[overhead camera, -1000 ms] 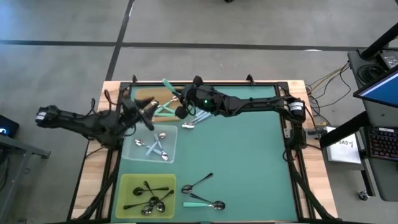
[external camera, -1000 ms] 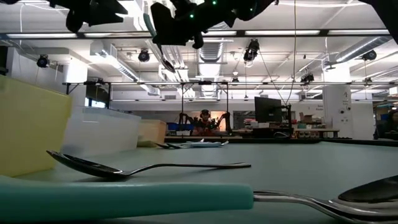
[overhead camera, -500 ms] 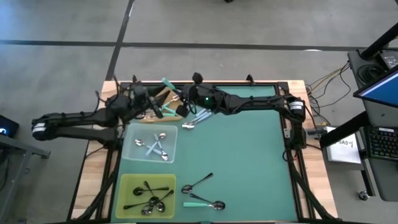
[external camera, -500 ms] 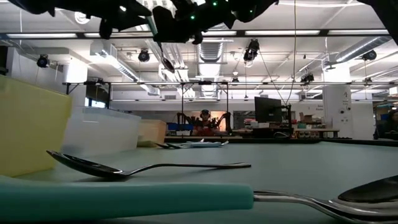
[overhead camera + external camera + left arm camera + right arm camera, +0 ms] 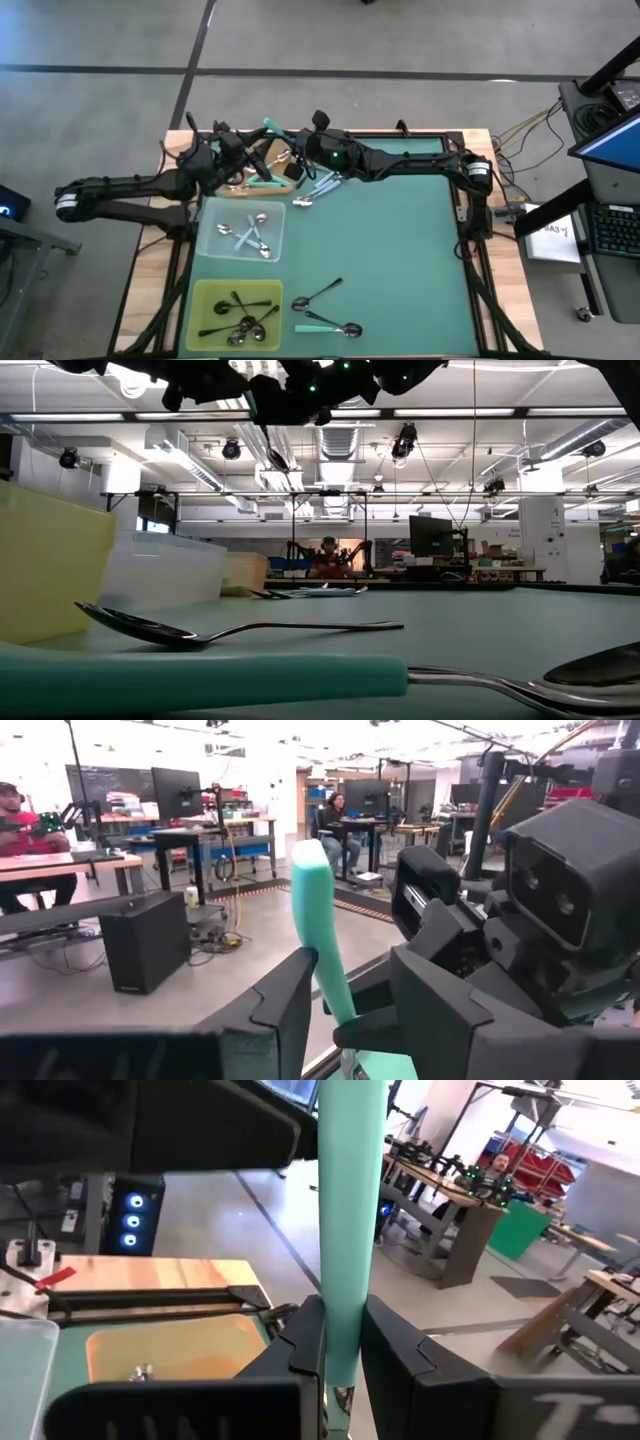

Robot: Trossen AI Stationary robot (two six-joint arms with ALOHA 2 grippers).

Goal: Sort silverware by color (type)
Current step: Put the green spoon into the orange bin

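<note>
spoon with the mint-teal handle (image 5: pixel 347 1210) sits pinched in my right gripper (image 5: pixel 340 1342), fingers clamped on its handle, raised above the table's far-left corner over the tan tray (image 5: pixel 236 166). my left gripper (image 5: pixel 352 988) is at the same handle, its fingers either side; whether they press it i cannot tell. other spoons lie in the clear tray (image 5: pixel 215 243) and yellow tray (image 5: pixel 203 297). no writing is readable.

One mint-teal spoon (image 5: pixel 272 133) stands lifted above the far-left trays, black spoons (image 5: pixel 240 312) lie heaped in the near yellow tray, pale blue spoons (image 5: pixel 250 236) in the clear one.
</note>
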